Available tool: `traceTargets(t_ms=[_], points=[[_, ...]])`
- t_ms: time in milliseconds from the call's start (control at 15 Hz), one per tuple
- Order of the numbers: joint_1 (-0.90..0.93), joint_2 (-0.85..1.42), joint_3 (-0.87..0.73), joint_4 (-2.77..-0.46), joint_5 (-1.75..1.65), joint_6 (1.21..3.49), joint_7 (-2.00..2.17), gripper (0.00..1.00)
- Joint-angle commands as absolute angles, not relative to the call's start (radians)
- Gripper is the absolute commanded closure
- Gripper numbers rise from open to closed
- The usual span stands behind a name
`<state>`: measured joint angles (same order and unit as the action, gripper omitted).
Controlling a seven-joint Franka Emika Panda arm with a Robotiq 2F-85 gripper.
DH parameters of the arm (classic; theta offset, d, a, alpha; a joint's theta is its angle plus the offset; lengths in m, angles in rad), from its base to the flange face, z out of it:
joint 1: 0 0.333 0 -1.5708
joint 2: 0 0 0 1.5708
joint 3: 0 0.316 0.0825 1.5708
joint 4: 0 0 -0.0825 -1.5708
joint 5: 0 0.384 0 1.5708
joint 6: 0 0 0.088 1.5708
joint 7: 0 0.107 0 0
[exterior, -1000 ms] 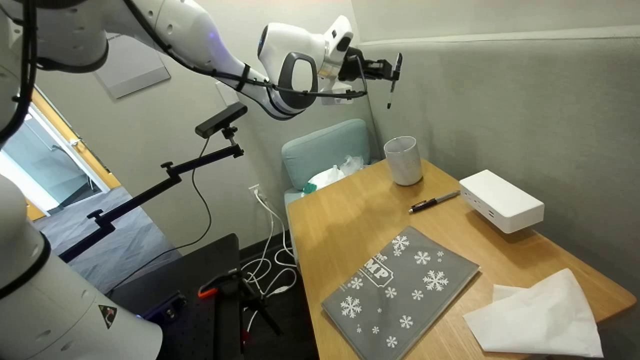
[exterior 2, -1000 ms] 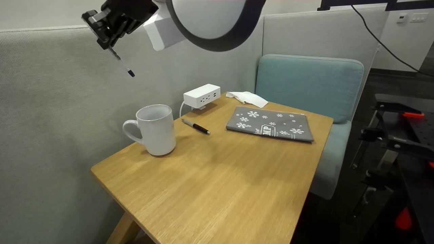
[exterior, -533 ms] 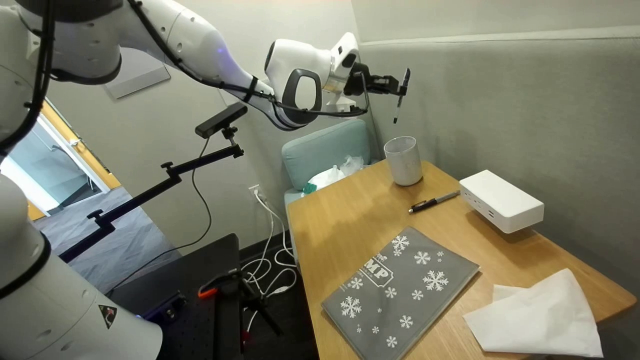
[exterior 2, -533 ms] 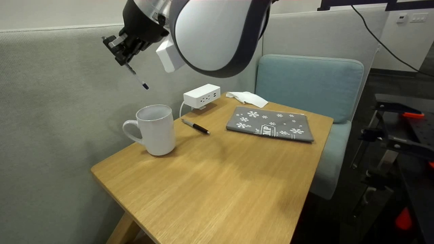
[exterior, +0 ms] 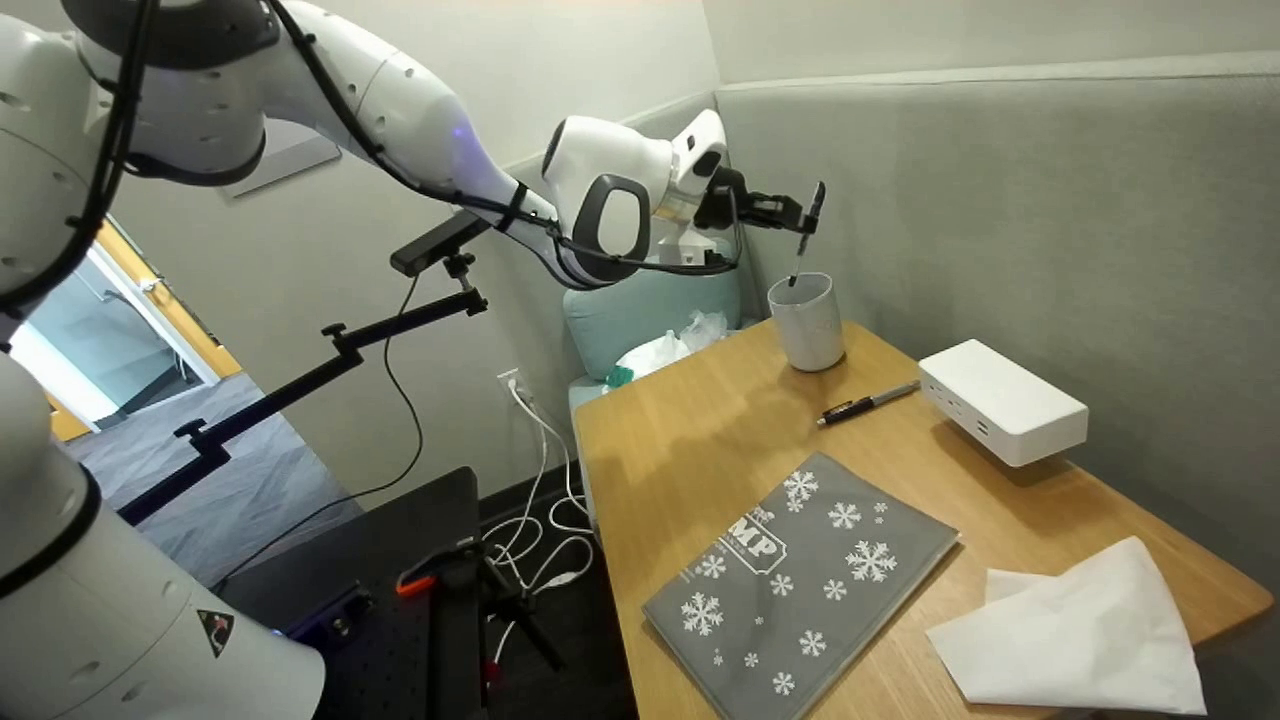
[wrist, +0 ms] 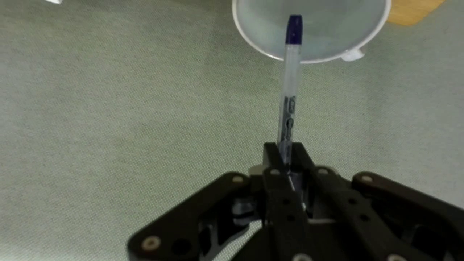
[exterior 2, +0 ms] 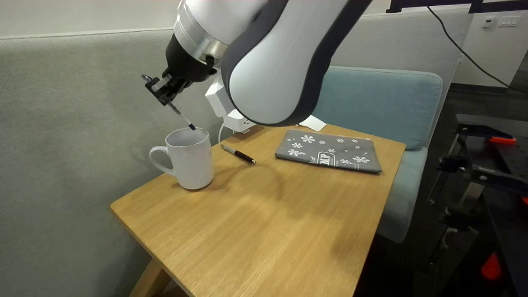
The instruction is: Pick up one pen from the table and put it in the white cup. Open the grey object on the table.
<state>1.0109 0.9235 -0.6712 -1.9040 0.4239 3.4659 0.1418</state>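
Note:
My gripper (exterior: 807, 221) is shut on a clear pen with a dark blue end (exterior: 802, 248). The pen is tilted, blue end down. In both exterior views that end is at the mouth of the white cup (exterior: 812, 330). In the wrist view the pen (wrist: 290, 78) reaches over the cup's opening (wrist: 340, 30); whether its end is below the rim I cannot tell. The cup (exterior 2: 190, 161) stands upright near a table corner. A second pen, black and silver (exterior 2: 239, 154), lies on the table. The flat grey object with white snowflakes (exterior: 800, 600) lies folded on the table.
A white power outlet box (exterior: 1000, 400) sits at the table's wall edge, past the second pen. A crumpled white napkin (exterior: 1080, 640) lies near the grey object. A padded grey partition (exterior 2: 82, 123) rises close behind the cup. The wooden table (exterior 2: 247, 231) carries these things.
The gripper has come down with the pen still held, bringing the pen's blue end from well above the cup to its mouth. The cup, second pen and grey object have not moved.

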Motion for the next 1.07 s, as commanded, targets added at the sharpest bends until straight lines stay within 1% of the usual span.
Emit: traceTargets(t_ms=[0,400,933,1000], points=[[0.984,0.947,-0.649,-1.870,0.445,3.466,0.124,0.97],[0.982,0.997,-0.645,-1.806,0.448,3.466,0.121,0.97],[1.023,1.025,-0.670,-1.831,0.480,3.466,0.119,0.97],[1.022,1.020,-0.665,-1.839,0.480,3.466,0.118,0.92]])
